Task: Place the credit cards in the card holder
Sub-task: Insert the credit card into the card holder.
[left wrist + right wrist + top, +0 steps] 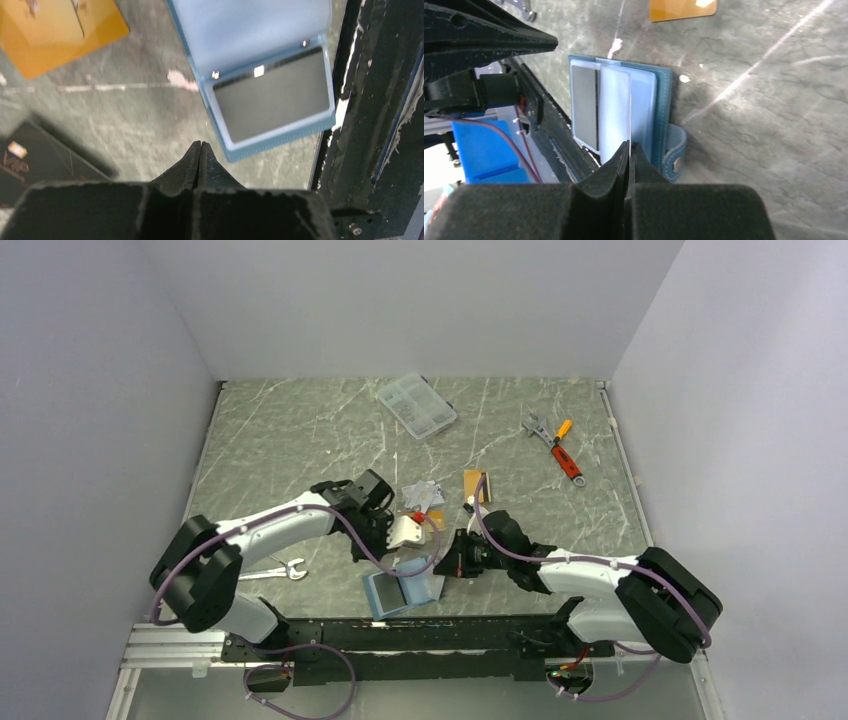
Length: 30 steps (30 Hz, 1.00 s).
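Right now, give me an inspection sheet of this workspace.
Surface: green marbled table, pale streaks.
Job's things: card holder lies open, grey card in one sleeve; orange card and silver cards loose on the table.
Clutter: clear compartment box, adjustable wrench, orange-handled tool, spanner, black case.
Grippers: left gripper shut, empty; right gripper shut at a clear sleeve's edge, grip unclear.
Cables: purple cables along both arms.
Surroundings: plain white walls.
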Each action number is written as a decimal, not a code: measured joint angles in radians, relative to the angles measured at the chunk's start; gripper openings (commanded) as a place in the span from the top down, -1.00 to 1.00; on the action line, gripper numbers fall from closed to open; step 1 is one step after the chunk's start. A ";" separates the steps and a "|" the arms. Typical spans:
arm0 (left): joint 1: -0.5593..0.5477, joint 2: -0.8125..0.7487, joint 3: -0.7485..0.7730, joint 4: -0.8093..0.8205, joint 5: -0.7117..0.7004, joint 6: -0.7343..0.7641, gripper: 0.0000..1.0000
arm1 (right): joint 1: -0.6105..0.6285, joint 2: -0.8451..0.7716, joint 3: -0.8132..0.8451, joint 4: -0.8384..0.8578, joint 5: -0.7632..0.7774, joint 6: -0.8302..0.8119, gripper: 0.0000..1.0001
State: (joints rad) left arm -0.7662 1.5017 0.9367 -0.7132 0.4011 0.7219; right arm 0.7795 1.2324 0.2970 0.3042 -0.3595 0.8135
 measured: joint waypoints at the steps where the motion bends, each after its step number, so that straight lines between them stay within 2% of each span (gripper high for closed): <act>1: 0.012 -0.023 -0.016 -0.006 -0.002 0.001 1.00 | 0.000 0.003 -0.002 0.013 -0.011 0.003 1.00; 6: 0.037 -0.124 -0.128 -0.017 -0.016 0.024 0.99 | 0.000 0.064 -0.002 0.095 -0.073 0.027 1.00; 12: 0.028 -0.133 -0.242 -0.020 -0.037 0.044 0.99 | 0.000 0.147 -0.002 0.185 -0.149 0.069 1.00; 30: -0.056 -0.091 -0.222 0.033 -0.073 0.006 0.99 | 0.023 0.217 0.040 0.259 -0.227 0.094 1.00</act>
State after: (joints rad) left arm -0.8227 1.4109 0.7151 -0.6804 0.3283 0.7280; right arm 0.8021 1.4494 0.3370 0.5636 -0.5869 0.9073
